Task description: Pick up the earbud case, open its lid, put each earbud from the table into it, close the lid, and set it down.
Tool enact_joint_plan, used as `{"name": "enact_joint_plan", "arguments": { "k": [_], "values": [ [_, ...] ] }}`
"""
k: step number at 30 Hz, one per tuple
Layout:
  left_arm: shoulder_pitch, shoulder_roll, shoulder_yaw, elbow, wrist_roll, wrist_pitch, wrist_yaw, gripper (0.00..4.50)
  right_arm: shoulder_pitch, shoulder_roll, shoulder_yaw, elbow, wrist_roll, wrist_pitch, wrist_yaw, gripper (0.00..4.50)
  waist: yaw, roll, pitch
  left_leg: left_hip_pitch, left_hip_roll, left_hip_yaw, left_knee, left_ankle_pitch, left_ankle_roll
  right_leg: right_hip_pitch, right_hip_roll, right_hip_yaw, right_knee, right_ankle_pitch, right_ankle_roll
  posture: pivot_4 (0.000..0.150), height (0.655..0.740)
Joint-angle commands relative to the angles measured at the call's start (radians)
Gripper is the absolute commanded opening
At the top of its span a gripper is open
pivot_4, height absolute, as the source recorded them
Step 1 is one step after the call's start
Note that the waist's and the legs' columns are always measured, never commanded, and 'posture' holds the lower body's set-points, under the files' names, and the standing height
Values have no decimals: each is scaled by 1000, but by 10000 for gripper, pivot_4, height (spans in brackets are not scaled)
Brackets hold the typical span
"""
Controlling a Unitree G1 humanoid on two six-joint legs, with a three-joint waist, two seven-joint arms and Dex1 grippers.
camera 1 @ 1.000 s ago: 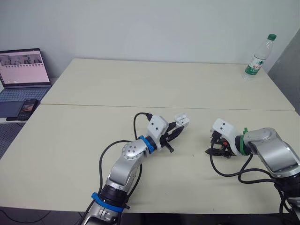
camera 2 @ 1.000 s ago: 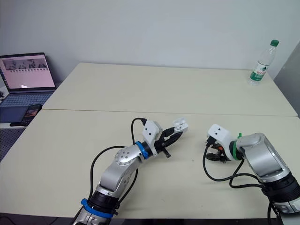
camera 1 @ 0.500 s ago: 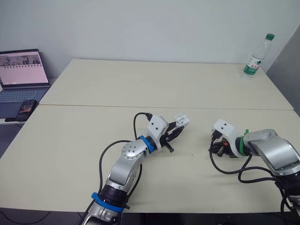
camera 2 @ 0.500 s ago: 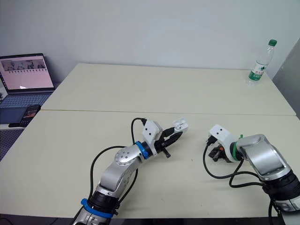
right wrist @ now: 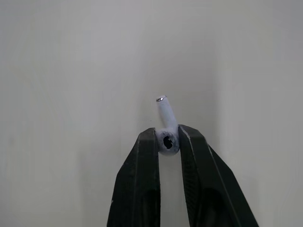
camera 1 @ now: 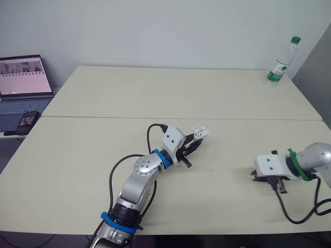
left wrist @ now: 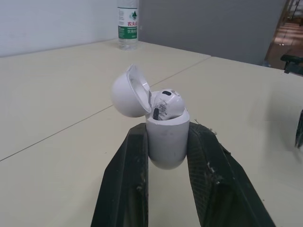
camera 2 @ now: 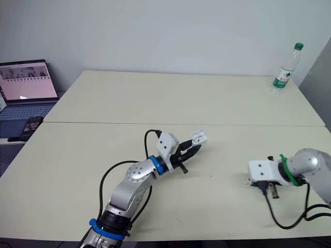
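My left gripper (camera 1: 193,146) is shut on the white earbud case (left wrist: 165,139), held just above the middle of the table. The case's lid (left wrist: 127,91) stands open and one earbud (left wrist: 166,102) sits inside it. The same case shows in the head view (camera 1: 199,133) at the fingertips. My right gripper (right wrist: 167,144) is shut on the head of the second white earbud (right wrist: 165,120), whose stem points away from the fingers. That gripper (camera 1: 277,186) hovers low over the near right of the table, pointing down.
A plastic water bottle (camera 1: 281,62) stands at the far right corner of the table. An open laptop (camera 1: 20,77) and a phone (camera 1: 25,120) rest on a side surface to the left. A seam (camera 1: 155,118) runs across the two joined tabletops.
My right arm has swung right and back toward the near right edge, and its gripper has closed on the earbud. The left arm and the case have stayed put.
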Motion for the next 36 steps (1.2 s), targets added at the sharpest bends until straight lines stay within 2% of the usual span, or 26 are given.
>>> {"name": "enact_joint_plan", "arguments": {
  "k": [1,4,9,14,18,22,25,28,31,33,36],
  "values": [
    [-11,-13,2,-32,-6,-22,5,7656,-94,14,34,217,-60,-441,76,2606,-1,1,0,1,0,0,0,0,0,0,0,0,1,1,-1,1500,7362],
    [-13,-13,2,-29,-6,-23,5,7656,-193,53,97,378,-131,-689,98,2606,-3,1,0,2,1,1,0,0,0,1,1,1,1,2,-4,1500,7362],
    [-16,-12,3,-29,-6,-22,5,7656,-258,66,171,528,-164,-859,135,2606,2,2,0,2,1,1,0,0,0,1,0,1,1,2,-5,1500,7362],
    [-16,-9,4,-29,-6,-22,5,7656,-285,70,172,588,-182,-891,105,18379,6,2,0,2,-1,1,0,0,0,2,-7,1,1,2,-5,1500,7362],
    [-14,-12,1,-32,-7,-21,4,7656,-239,26,146,501,-63,-755,149,32125,8,3,0,2,-1,0,0,0,0,3,-7,1,1,2,-5,1500,7362],
    [-15,-12,1,-30,-9,-21,2,7656,-154,-41,87,325,75,-541,194,32125,9,5,0,1,-1,-2,0,0,0,3,-8,1,1,2,-5,1500,7362],
    [-16,-12,0,-26,-9,-23,0,7656,-23,-118,-21,100,191,-145,124,32125,7,7,0,1,-1,-2,0,0,0,3,-8,1,2,2,-5,1500,7362],
    [-17,-12,0,-24,-10,-24,-1,7656,87,-163,-121,-91,217,310,-13,32125,5,7,0,2,0,-2,0,0,0,2,-8,1,4,2,-5,1500,7362],
    [-18,-13,-1,-20,-9,-26,-4,7656,135,-147,-196,-234,263,706,-136,32125,6,7,0,2,0,-2,1,0,0,2,-8,1,7,1,-6,1500,7362],
    [-18,-13,-1,-19,-9,-26,-6,7656,124,-86,-247,-317,313,996,-252,32125,5,6,0,2,-1,-2,1,0,0,1,-7,1,9,1,-6,1500,7362],
    [-19,-14,-2,-18,-9,-27,-9,7656,97,-12,-296,-402,353,1285,-359,32125,6,6,0,1,-1,-2,2,0,-1,0,-5,0,10,0,-6,1500,7362]
  ]
}}
